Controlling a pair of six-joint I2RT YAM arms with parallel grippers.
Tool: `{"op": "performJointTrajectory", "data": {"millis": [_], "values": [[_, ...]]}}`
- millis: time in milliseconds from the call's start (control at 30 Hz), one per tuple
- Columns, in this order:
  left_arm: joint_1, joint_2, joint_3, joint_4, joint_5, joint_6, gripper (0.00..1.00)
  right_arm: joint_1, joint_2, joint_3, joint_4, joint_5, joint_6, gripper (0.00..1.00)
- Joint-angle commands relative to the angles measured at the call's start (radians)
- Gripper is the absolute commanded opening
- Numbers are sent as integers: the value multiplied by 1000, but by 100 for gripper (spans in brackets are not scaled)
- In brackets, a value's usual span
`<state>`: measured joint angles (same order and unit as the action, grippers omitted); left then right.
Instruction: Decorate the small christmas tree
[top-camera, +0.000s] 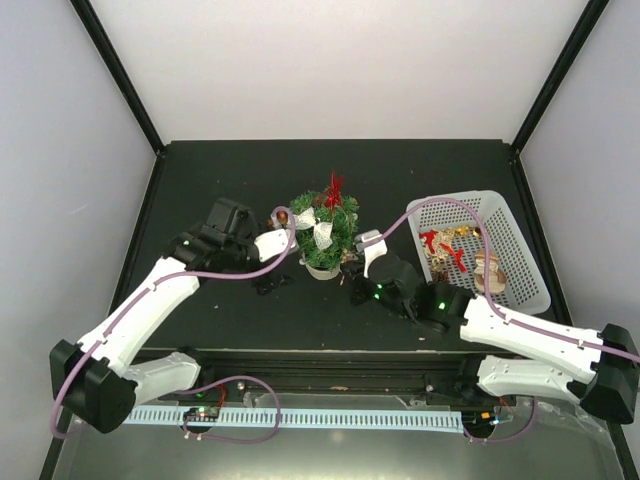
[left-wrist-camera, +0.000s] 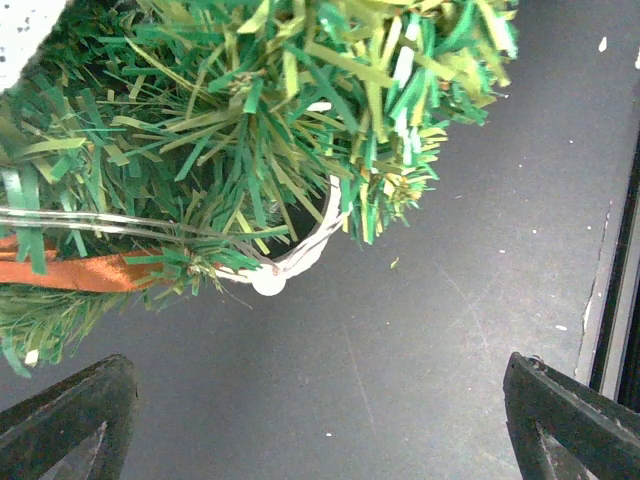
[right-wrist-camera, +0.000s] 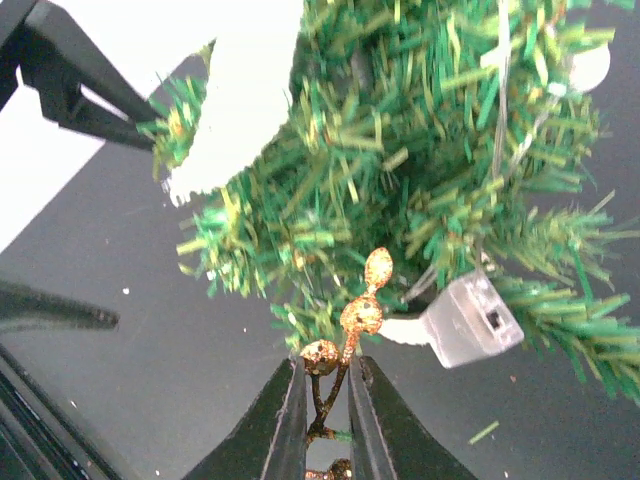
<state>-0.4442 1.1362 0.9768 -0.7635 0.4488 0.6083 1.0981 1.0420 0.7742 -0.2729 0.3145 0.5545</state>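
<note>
The small christmas tree (top-camera: 325, 232) stands mid-table in its cream pot (top-camera: 322, 270), with white ribbons and a red topper (top-camera: 333, 190) on it. My right gripper (top-camera: 356, 264) is at the tree's lower right. In the right wrist view the right gripper (right-wrist-camera: 327, 392) is shut on the stem of a gold glitter sprig (right-wrist-camera: 360, 315), whose tips touch the lowest branches (right-wrist-camera: 400, 180). My left gripper (top-camera: 278, 250) is at the tree's left, and in the left wrist view this gripper (left-wrist-camera: 320, 440) is wide open and empty, with green branches (left-wrist-camera: 250, 120) above it.
A white lattice basket (top-camera: 530, 275) with red and gold ornaments (top-camera: 445, 245) sits at the right. A small clear box (right-wrist-camera: 470, 320) hangs under the tree's branches. An orange ribbon (left-wrist-camera: 80, 270) runs through the foliage. Black frame posts ring the table.
</note>
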Motion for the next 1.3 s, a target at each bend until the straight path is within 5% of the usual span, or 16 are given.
{"op": "performJointTrajectory", "data": {"millis": [0,367,1267], "values": [[6,-62,-12,-39,5,-3,99,-20,25,66,24,30,-20,16],[6,-162,-15,-43,8,-70,99,-142,116,100,47,-52,-24,16],[6,-196,-61,10,22,-117,99,-186,254,162,87,-110,-52,17]]}}
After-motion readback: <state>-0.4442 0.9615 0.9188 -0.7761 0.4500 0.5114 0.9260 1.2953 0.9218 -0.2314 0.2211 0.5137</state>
